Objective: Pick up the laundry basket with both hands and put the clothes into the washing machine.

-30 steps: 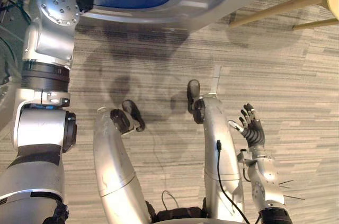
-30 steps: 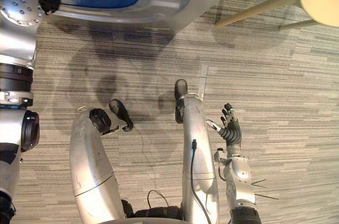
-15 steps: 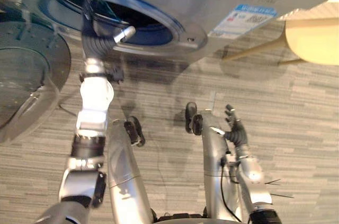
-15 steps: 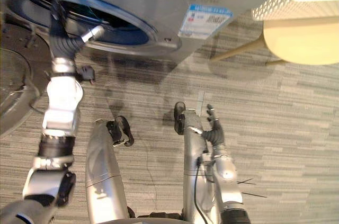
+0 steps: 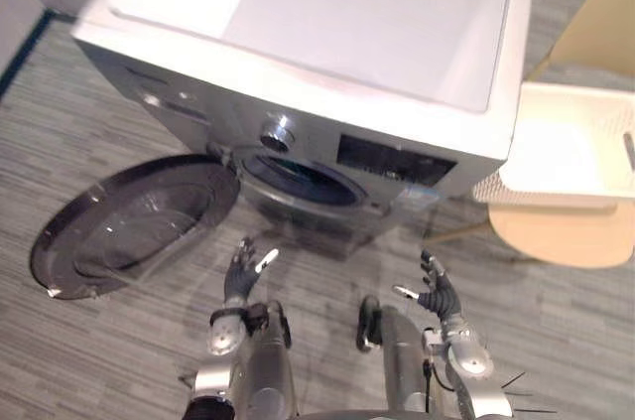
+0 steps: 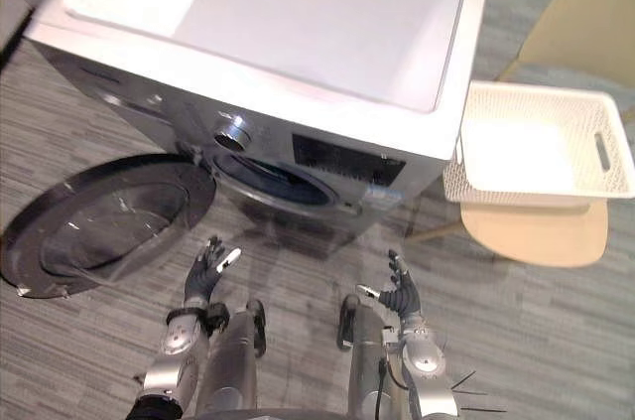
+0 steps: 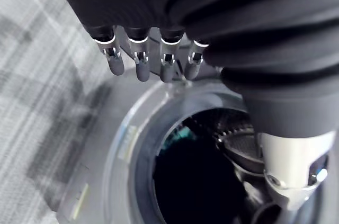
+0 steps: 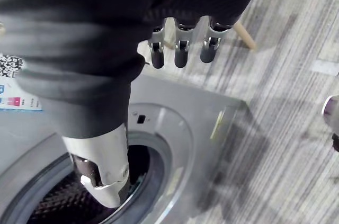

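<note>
In the left eye view the washing machine (image 5: 327, 33) stood at the far side, its round door (image 5: 134, 226) swung wide to the left and lying low over the floor (image 5: 79, 360). The drum mouth (image 5: 298, 180) faced the robot with bare floor between them. The left hand (image 5: 241, 276) and right hand (image 5: 437, 293) were raised near the robot, fingers spread and straight, holding nothing, both well short of the machine's front edge.

In the right eye view the laundry basket (image 6: 496, 192) sat on a pale chair (image 6: 536, 236) just right of the machine, its near left corner close to the machine's side panel and well apart from either hand.

The left wrist view looked past straight fingers (image 7: 140, 68) into the dark drum, where a scrap of teal showed.

The right wrist view showed relaxed fingers (image 8: 180, 54) above the machine's grey front and the drum's rim.

Half a second earlier the left arm had stretched up to the drum mouth; now it was drawn back. The camera had swung upward, bringing the machine's top and the whole basket into frame.
</note>
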